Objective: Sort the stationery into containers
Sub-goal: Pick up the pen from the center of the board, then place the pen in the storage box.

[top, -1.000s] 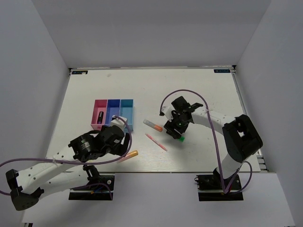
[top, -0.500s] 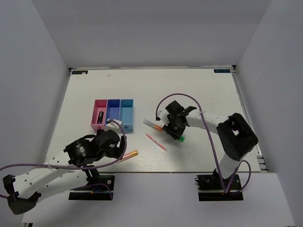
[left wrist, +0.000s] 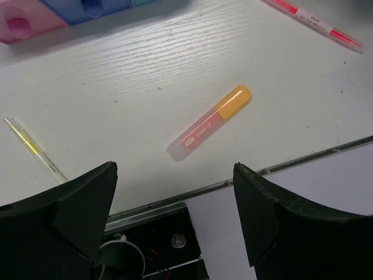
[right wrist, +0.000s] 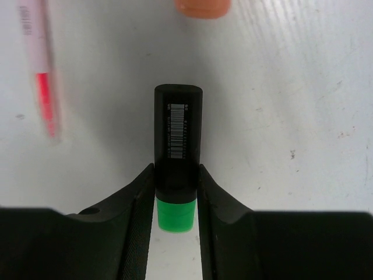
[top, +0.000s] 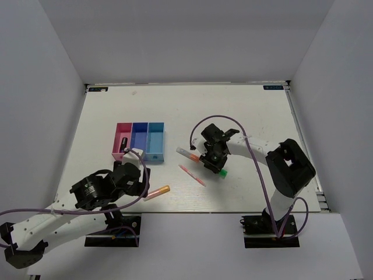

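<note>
Since both pads [right wrist: 137, 204] of my right pincer [right wrist: 175, 175] press the sides of the black-and-green highlighter [right wrist: 178, 128], I record the jaws as narrow and closed on it. It lies flat on the table [right wrist: 303, 116], well apart from the containers [top: 155, 143]. Hazard: the hold sits at the green cap joint, off-centre, so the long black end may droop or swivel on lifting. The grey-and-orange highlighter [right wrist: 203, 6] lies near and could be knocked.

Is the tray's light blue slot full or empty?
Empty: the light blue slot shows only bare floor from above; the pink slot holds a dark marker.
</note>
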Robot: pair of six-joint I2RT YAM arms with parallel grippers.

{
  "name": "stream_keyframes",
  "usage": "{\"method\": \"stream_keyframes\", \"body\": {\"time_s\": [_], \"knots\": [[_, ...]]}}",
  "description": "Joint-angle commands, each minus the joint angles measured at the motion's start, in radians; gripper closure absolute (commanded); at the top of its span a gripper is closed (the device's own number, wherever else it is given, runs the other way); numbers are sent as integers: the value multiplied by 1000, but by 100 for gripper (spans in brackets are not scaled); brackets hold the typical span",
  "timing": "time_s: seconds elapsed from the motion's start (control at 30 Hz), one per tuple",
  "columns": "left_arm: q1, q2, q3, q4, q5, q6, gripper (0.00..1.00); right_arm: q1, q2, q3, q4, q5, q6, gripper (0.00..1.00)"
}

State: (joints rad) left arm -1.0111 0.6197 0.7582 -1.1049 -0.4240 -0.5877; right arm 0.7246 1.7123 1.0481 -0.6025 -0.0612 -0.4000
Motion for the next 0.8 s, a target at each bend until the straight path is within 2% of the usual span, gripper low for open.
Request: {"method": "stream_keyframes", "body": {"time_s": [0.0, 0.2, 0.27, 0.3, 0.4, 0.43, 0.5, 0.53, 0.57, 0.6, 0.7, 0.77], "knots": [[0, -21, 18, -18, -22, -15, 9, 10, -28, 134, -171, -110, -7, 100], [3, -78, 41, -4, -36, -32, 9, 22, 10, 499, -310, -254, 71, 100], [2, -90, 46, 7, -38, -37, 9, 36, 94, 633, -325, -319, 105, 100], [3, -109, 52, 13, -44, -40, 11, 42, 145, 780, -332, -333, 168, 100], [2, -132, 75, 22, -59, -46, 11, 68, 269, 973, -324, -397, 297, 100], [3, -130, 79, 20, -73, -47, 11, 87, 274, 975, -218, -393, 317, 100], [6, -123, 110, -1, -105, -57, 11, 102, 299, 977, -143, -410, 452, 100], [2, -114, 128, -13, -111, -60, 11, 114, 349, 998, -9, -439, 587, 100], [2, -113, 128, -13, -117, -60, 11, 114, 349, 998, -8, -439, 589, 100], [5, -106, 141, -16, -127, -61, 11, 114, 359, 994, 123, -445, 666, 100], [3, -83, 164, -32, -145, -67, 11, 118, 397, 977, 307, -442, 850, 100], [3, -66, 170, -41, -162, -75, 11, 118, 479, 1076, 356, -446, 917, 100]]}}
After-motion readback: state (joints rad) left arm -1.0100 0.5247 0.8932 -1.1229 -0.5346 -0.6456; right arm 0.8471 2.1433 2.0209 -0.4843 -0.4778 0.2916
